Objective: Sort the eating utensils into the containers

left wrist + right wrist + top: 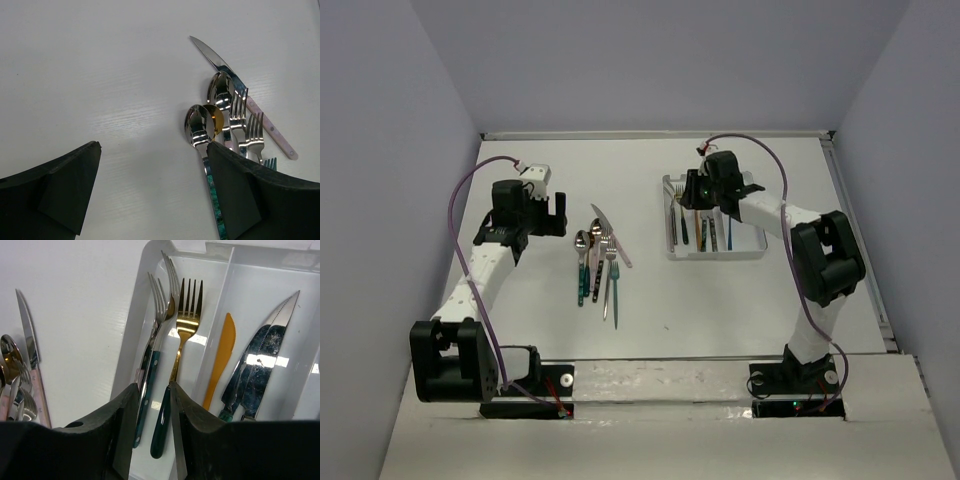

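The white tray (760, 255) sits at the right; in the right wrist view its left wall (131, 340) shows. Its left compartment holds a gold fork with a dark green handle (187, 315) and teal-handled forks (159, 310). The middle compartment holds an orange knife (222, 360) and silver knives (260, 365). My right gripper (154, 387) hovers low over the fork compartment (688, 192), jaws a little apart, holding nothing. Loose utensils (598, 260) lie mid-table: spoons (199, 125), forks (255, 132) and a pink-handled knife (240, 90). My left gripper (152, 147) is wide open and empty, just left of the pile (552, 212).
The pink-handled knife (32, 355) and the edge of the pile also show left of the tray in the right wrist view. Grey walls enclose the white table (650, 310). The tray's right compartment is mostly hidden by the right arm.
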